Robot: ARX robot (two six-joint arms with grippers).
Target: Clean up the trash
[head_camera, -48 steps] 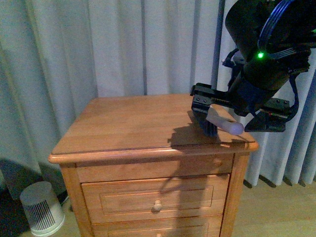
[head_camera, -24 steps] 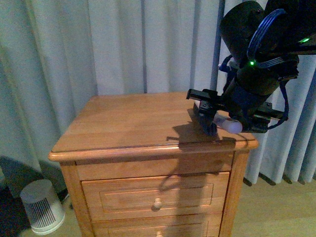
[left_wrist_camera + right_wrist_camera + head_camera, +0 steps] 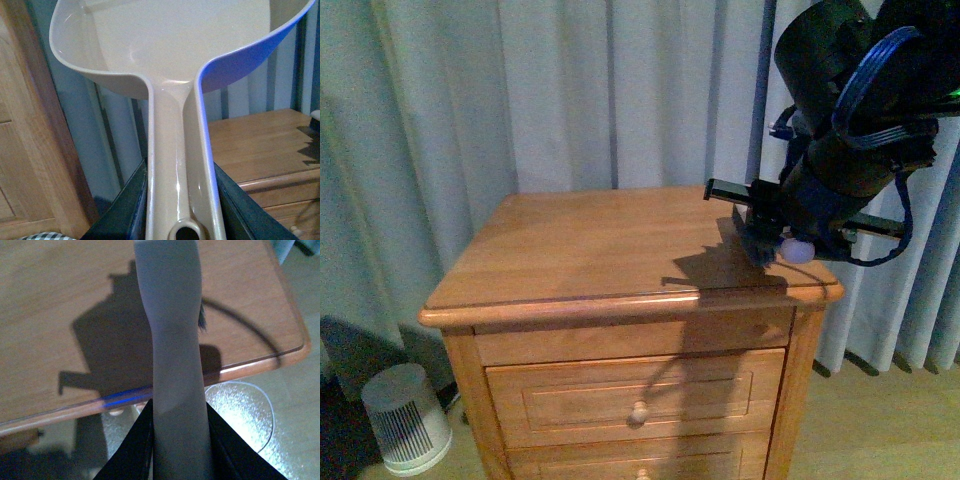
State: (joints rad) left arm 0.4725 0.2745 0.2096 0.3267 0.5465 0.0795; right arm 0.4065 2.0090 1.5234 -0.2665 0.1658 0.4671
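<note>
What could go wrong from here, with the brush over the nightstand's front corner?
The brush in the right gripper sits near the nightstand front edge. The dustpan in the left gripper does not show below that edge in the front view, so swept debris may fall to the floor. No trash shows on the top, so a sweep may miss it.

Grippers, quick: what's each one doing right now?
Left gripper: shut on the dustpan handle.
Right gripper: shut on the brush handle.
</note>
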